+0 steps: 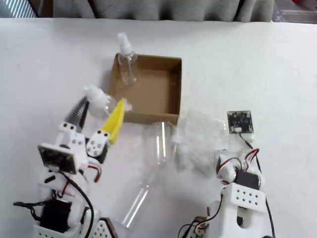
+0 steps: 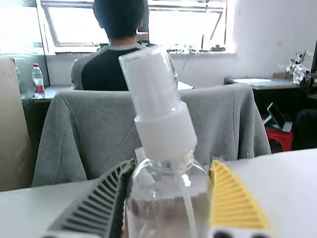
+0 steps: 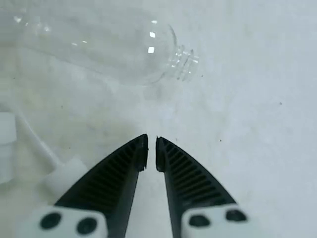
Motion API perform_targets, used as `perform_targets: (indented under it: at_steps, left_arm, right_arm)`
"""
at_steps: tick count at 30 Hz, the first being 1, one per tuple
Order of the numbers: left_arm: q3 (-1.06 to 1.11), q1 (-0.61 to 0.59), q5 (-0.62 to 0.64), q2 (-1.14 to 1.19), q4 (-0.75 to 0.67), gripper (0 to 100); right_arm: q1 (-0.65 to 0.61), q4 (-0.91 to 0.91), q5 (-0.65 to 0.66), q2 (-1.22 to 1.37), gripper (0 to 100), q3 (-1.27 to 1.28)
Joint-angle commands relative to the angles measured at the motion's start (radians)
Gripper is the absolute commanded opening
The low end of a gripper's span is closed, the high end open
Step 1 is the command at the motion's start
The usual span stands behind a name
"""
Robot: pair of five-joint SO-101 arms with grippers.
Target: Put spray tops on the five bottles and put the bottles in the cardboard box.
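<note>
While the left pincer [image 2: 171,168] is clamped on the capped bottle [image 2: 163,203] at its shoulder, grey finger one side, yellow the other, the step in hand looks like carrying it into the box [image 1: 171,63].

To do it well:
- Hold the squeeze steady, since the clear wall looks slippery.
- Lift over the near wall before lowering.
- Set it down beside what lies inside, not on it.
- Let go only once it rests on the box floor.

Its spray top [image 2: 158,114] sits on the neck, leaning off the fingers' line. Cannot tell if it is fully seated.

High view: held bottle just outside the box's near left corner. A second capped bottle [image 1: 127,62] lies in the far left corner, spray head over the rim.

Right pincer [image 3: 151,151]: all but closed, empty, low over the desk [image 3: 257,99]. Bare-necked bottle [image 3: 99,44] lies just ahead, loose spray top [image 3: 62,174] beside.
</note>
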Motion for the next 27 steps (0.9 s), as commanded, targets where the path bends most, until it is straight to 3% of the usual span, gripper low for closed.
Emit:
perform_targets:
  at_steps: [1, 5, 12, 20, 27]
  left_arm:
    - [-0.011, -0.013, -0.003, 0.039, -0.117, 2]
    - [-0.071, -0.030, -0.002, 0.242, -0.224, 2]
    - [-0.276, -0.039, 0.003, 0.644, -0.249, 2]
    - [-0.196, -0.038, 0.005, 0.816, -0.549, 2]
    - [-0.170, -0.010, 0.005, 0.986, -0.674, 2]
  right_arm:
    - [0.025, -0.030, 0.009, -0.018, 1.5, -0.003]
    - [0.021, -0.031, 0.009, -0.018, 1.5, -0.003]
    - [0.019, -0.033, 0.011, -0.018, 1.5, 0.000]
    - [0.019, -0.105, 0.011, -0.018, 1.5, 0.035]
    - [0.019, -0.105, 0.011, -0.018, 1.5, 0.035]
